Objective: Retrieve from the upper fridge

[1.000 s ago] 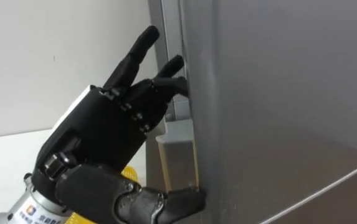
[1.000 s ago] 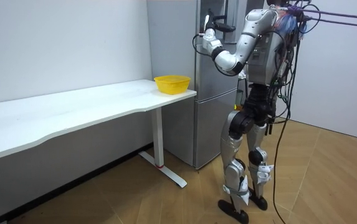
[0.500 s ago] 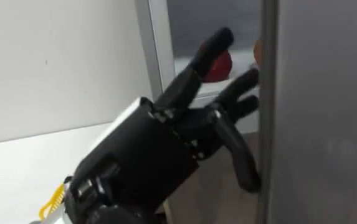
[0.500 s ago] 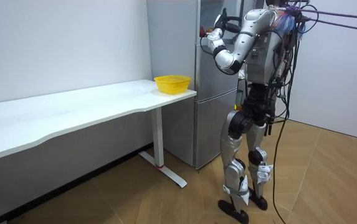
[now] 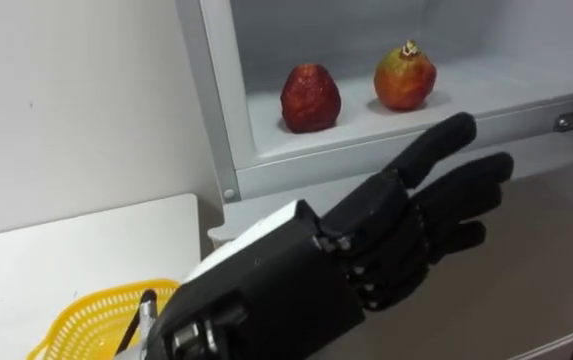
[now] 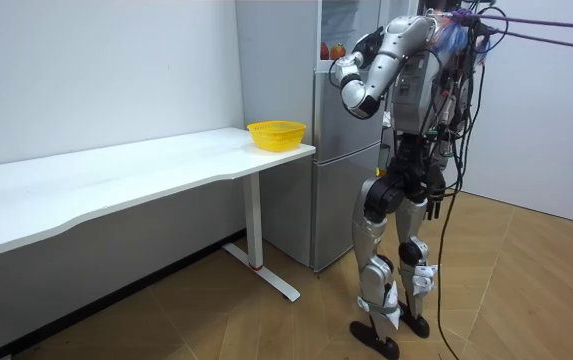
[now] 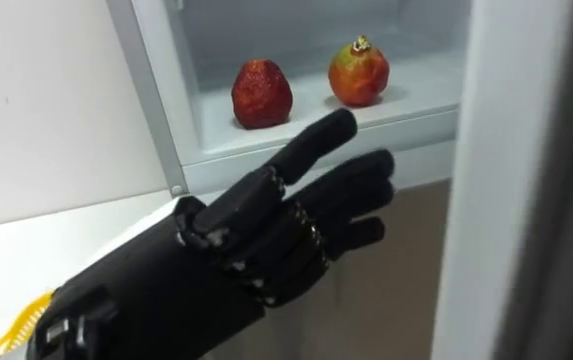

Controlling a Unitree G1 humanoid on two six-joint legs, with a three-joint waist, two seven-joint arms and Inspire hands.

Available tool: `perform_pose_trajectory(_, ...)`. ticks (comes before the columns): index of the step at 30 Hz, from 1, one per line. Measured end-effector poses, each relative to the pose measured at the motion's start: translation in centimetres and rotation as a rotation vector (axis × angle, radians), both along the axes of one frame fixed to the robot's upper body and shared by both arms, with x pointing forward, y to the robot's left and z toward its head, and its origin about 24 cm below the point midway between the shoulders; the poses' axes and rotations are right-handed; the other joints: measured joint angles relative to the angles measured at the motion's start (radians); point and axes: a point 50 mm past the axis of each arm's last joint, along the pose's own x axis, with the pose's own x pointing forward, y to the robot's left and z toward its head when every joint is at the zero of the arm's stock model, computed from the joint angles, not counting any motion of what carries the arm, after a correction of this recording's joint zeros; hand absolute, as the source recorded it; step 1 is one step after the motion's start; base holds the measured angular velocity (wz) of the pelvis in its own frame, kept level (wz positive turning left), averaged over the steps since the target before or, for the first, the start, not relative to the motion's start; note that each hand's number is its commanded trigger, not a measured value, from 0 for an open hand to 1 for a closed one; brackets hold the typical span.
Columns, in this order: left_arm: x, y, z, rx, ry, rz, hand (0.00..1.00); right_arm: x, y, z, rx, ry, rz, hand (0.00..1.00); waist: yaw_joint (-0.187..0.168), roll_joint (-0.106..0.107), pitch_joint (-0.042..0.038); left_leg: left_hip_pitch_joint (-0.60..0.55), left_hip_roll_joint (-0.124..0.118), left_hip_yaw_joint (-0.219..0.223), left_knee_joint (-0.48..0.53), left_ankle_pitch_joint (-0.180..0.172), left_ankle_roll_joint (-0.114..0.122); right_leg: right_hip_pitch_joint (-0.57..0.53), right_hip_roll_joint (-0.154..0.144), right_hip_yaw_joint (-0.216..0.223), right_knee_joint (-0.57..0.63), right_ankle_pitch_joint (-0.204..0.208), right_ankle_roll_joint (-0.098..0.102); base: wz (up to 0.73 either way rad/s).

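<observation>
The upper fridge compartment stands open. On its white shelf sit a dark red fruit on the left and a red-orange pomegranate on the right, a short gap between them. My left hand is raised in front of the shelf and below the fruits, fingers stretched out and loosely spread, holding nothing. It touches neither fruit. The open door stands on edge at the right. In the room view I stand upright, close to the grey fridge, with my left arm lifted to the upper compartment.
A yellow mesh basket sits on the end of a long white table directly left of the fridge. A white wall runs behind the table. Wooden floor lies around my feet.
The upper door has swung wide open, uncovering the shelf and both fruits. My left hand, hooked on the door's edge a second ago, has come off it and now hangs free before the shelf.
</observation>
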Motion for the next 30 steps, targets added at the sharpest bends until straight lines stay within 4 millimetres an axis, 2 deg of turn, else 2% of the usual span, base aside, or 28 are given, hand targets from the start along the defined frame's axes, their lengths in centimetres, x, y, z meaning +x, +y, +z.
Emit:
perform_pose_trajectory(3, 0.0, -0.4, 0.4, -0.02, -0.011, -0.011, 0.0, -0.1, 0.0, 0.0, 0.003, -0.002, 0.0, 0.0, -0.001, -0.002, 0.0015, 0.001, 0.0, 0.007, -0.002, 0.0, 0.0, -0.002, 0.0, 0.002, -0.001, 0.0, 0.0, -0.01)
perform_pose_trajectory(8, -0.1, -1.2, 0.5, -0.032, -0.009, -0.038, 0.0, -0.1, 0.1, -0.1, 0.006, 0.003, 0.01, 0.0, -0.002, -0.007, -0.0011, 0.001, 0.003, 0.031, -0.004, 0.0, 0.0, -0.014, 0.0, 0.013, 0.001, 0.0, 0.0, -0.08)
perform_pose_trajectory(15, -0.3, -2.9, 0.9, -0.026, -0.018, -0.102, 0.0, 0.2, 0.3, -0.1, 0.001, -0.013, 0.035, 0.0, -0.027, -0.024, -0.0036, 0.001, 0.006, 0.043, -0.005, 0.0, 0.0, -0.013, 0.008, 0.022, 0.002, 0.002, -0.001, -0.03)
perform_pose_trajectory(22, -0.7, -4.2, 0.9, 0.005, -0.035, -0.157, 0.0, 0.2, 0.6, -0.2, 0.014, -0.006, 0.05, 0.0, -0.035, -0.016, -0.0078, 0.002, 0.015, 0.047, 0.003, 0.0, 0.0, -0.01, 0.014, 0.024, 0.003, 0.007, -0.007, -0.02)
perform_pose_trajectory(26, -0.4, -5.1, 0.7, 0.003, -0.011, -0.187, 0.0, 0.4, 0.9, -0.2, 0.031, 0.009, 0.069, 0.0, -0.037, -0.014, -0.0071, -0.001, 0.018, 0.045, 0.012, -0.001, -0.001, -0.006, 0.011, 0.022, 0.002, 0.008, -0.008, 0.03)
perform_pose_trajectory(30, -0.3, -6.0, 0.8, 0.02, -0.016, -0.22, 0.0, 0.8, 1.0, -0.2, 0.039, 0.005, 0.07, 0.0, -0.066, -0.009, -0.005, -0.001, 0.018, 0.046, 0.007, -0.002, -0.002, -0.015, 0.011, 0.019, -0.002, 0.008, -0.007, 0.06)
